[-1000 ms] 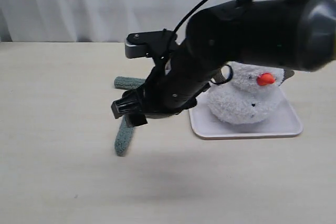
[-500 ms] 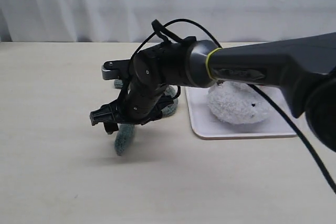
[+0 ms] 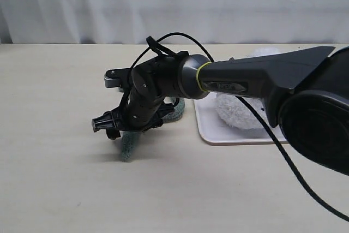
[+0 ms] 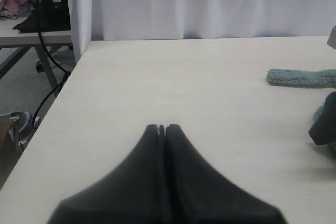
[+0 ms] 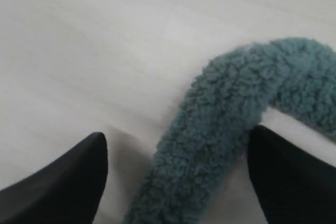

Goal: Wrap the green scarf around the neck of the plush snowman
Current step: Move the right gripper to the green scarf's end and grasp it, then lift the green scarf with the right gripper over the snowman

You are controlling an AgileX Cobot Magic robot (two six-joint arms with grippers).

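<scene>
A: Right gripper (image 3: 109, 126), where?
B: Low over the beige table (image 3: 54, 184), left of middle in the exterior view. Its arm reaches across from the right and passes in front of the plush snowman (image 3: 240, 117).
A: Jaws?
B: Spread. The right wrist view shows 2 dark fingertips (image 5: 68, 177), 1 on each side of the green scarf (image 5: 210, 150), and the fuzzy strip runs up between them and bends off to 1 side. 1 tip looks to touch the scarf's edge; the other has bare table between it and the strip. Not pinched.
A: Scarf position?
B: Flat on the table, left of the white tray (image 3: 218, 135). 1 end sticks out toward the camera under the gripper, and a fold shows behind the wrist near the tray's left edge. Cannot tell if it touches the tray. The left wrist view shows another end lying straight on the tabletop.
A: Snowman?
B: On the tray, mostly hidden by the arm. White fluff shows below the arm and a bit above it; face hidden. Scarf is apart from it, not on its neck.
A: Left gripper (image 4: 161, 128)?
B: Jaws pressed together, nothing between them. It's above bare table, well apart from the scarf.
A: Background?
B: White curtain (image 3: 163, 4) behind the table.
</scene>
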